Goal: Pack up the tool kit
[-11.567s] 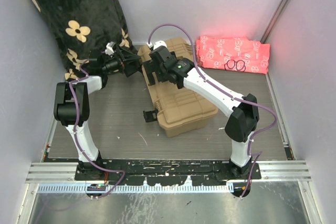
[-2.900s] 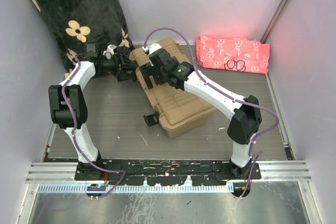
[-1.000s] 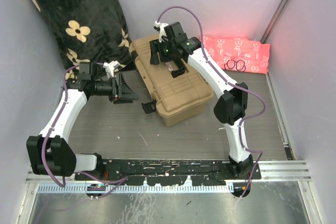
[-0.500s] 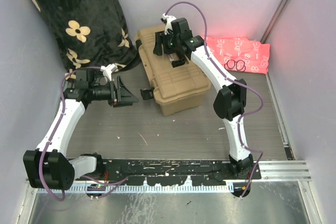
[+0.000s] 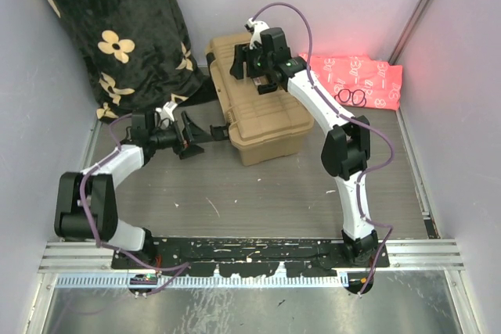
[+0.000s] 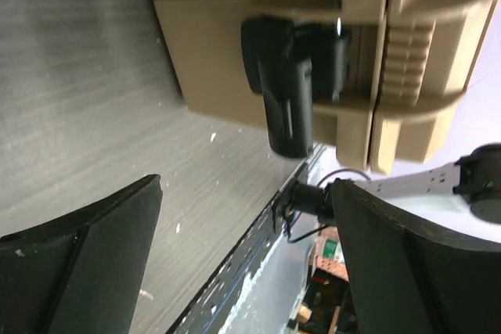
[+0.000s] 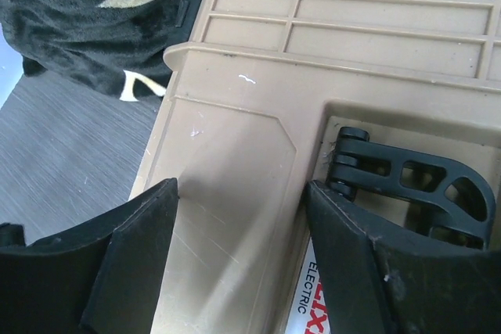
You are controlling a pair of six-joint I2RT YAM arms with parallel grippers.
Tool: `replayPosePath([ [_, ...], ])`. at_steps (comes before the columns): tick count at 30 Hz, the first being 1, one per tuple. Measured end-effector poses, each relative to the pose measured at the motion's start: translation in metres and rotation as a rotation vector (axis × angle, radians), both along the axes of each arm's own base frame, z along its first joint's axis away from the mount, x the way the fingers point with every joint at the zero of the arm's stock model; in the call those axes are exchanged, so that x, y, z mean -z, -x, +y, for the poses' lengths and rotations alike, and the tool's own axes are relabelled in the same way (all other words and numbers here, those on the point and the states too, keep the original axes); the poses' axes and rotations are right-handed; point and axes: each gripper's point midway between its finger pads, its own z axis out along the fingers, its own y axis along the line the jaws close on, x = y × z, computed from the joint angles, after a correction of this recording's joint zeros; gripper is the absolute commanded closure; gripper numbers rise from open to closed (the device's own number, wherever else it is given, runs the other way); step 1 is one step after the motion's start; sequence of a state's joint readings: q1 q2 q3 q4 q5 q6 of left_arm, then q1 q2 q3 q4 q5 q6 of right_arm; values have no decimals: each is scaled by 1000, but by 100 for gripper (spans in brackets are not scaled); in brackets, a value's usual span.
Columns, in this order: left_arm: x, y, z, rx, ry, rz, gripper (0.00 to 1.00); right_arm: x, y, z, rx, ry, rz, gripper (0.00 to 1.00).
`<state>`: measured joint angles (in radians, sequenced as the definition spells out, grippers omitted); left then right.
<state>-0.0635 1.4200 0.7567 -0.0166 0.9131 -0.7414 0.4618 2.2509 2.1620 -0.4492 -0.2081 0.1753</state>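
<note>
The left gripper (image 5: 200, 134) has its jaws spread wide with nothing between them. It lies low over the worktop (image 5: 258, 185) and points right at the near-left side of the toolbox (image 5: 270, 119). In the left wrist view the black latch (image 6: 290, 84) on that side sits straight ahead of the two dark fingers (image 6: 78, 271), close to them but apart, with bare worktop showing in the gap between. The right gripper (image 5: 254, 80) is over the far part of the toolbox lid, jaws also apart and holding nothing. The right wrist view shows plain tan lid between its fingers (image 7: 125, 256), but not whether the tips touch the plastic. The black handle (image 7: 415, 181) lies folded flat in its recess, just to the right of the right-hand finger.

The toolbox stands on the worktop toward the far side, a little left of the middle, with its ribbed lid down. It is set at a slight angle, its long side running from near to far. A label with red and black lettering (image 7: 313, 295) sits on the lid near the handle.

A black floral blanket (image 5: 117, 21) is heaped in the far-left corner, reaching right up to the toolbox's far-left corner. A pink patterned cloth (image 5: 368, 76) lies against the far wall to the right of the toolbox, with some black rings (image 5: 350, 98) on its near edge.
</note>
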Motion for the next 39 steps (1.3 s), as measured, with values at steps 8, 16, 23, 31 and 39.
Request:
replayPosePath([
  [8, 3, -40, -12, -36, 84, -14, 8, -1, 1, 0, -2, -11, -19, 23],
  [16, -5, -44, -36, 21, 195, -13, 8, -1, 1, 0, -4, -13, -22, 22],
  [23, -16, -47, -52, 61, 271, -10, 8, -1, 2, 0, -6, -14, -25, 21],
  [31, -38, -49, -59, 84, 351, -9, 8, 0, 2, 0, -12, -16, -37, 21],
  [39, -67, -39, -64, 124, 394, -24, 7, -1, 2, 0, -13, -16, -37, 21],
])
